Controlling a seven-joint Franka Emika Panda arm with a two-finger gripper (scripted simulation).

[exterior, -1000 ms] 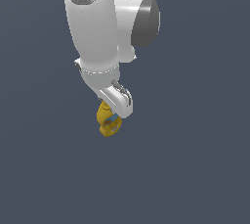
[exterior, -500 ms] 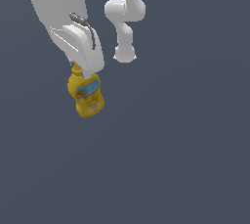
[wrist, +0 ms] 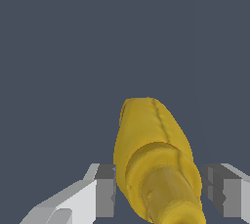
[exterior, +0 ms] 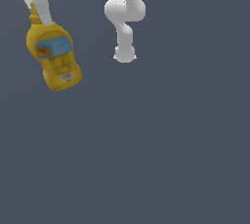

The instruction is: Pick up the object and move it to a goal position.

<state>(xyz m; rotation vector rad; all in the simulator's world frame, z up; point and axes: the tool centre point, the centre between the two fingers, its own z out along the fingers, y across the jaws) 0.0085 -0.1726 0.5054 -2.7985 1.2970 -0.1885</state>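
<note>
Hanging cap-up from the end effector (wrist: 158, 189), which pinches its neck, small yellow plastic squeeze bottle (exterior: 53, 56) sits high at the exterior view's left, long axis near-vertical, base tilted rightward

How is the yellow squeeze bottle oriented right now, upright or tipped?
Roughly upright but tipped: the bottle hangs cap-up from the pincer, its base swung toward the exterior view's right, label and barcode patch facing that camera.
</note>
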